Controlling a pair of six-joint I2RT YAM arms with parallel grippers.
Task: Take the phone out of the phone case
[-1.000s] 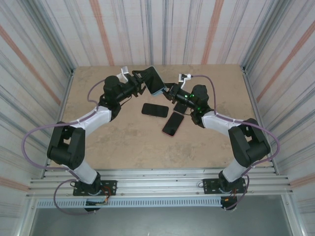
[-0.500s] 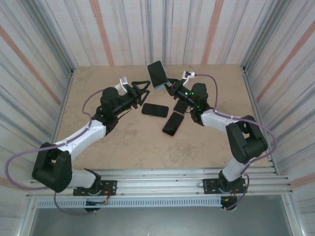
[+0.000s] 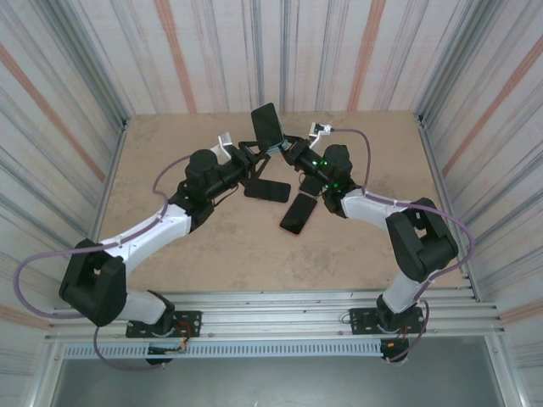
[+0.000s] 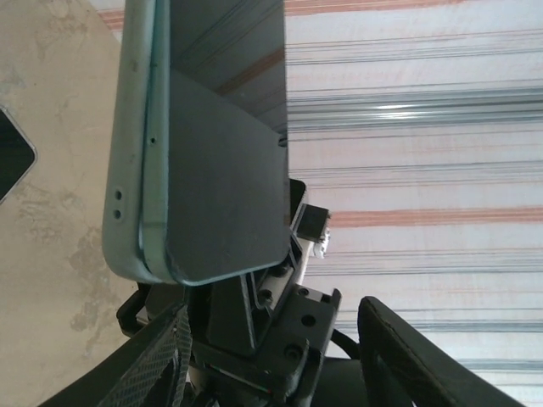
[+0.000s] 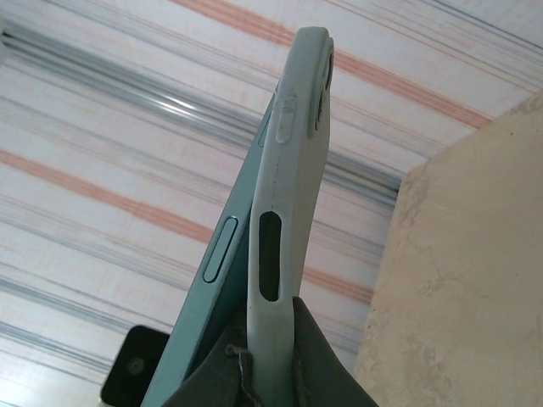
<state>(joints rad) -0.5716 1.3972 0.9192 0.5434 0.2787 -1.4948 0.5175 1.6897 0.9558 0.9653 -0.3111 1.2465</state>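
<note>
Left gripper (image 3: pixel 252 155), jaws apart, has moved back close to the phone (image 3: pixel 267 125). Right gripper (image 3: pixel 288 153) squeezes the phone case (image 5: pixel 280 195), which maybe peels off.

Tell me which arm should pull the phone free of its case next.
Left. The right gripper is shut on the bottom end of the phone, holding it up off the table. The left gripper is open and empty beside it, so probably best placed to grasp.

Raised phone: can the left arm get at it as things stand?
Probably yes: the right gripper holds the phone upright above the table, and the left gripper, jaws apart, is right beside it, nothing between.
</note>
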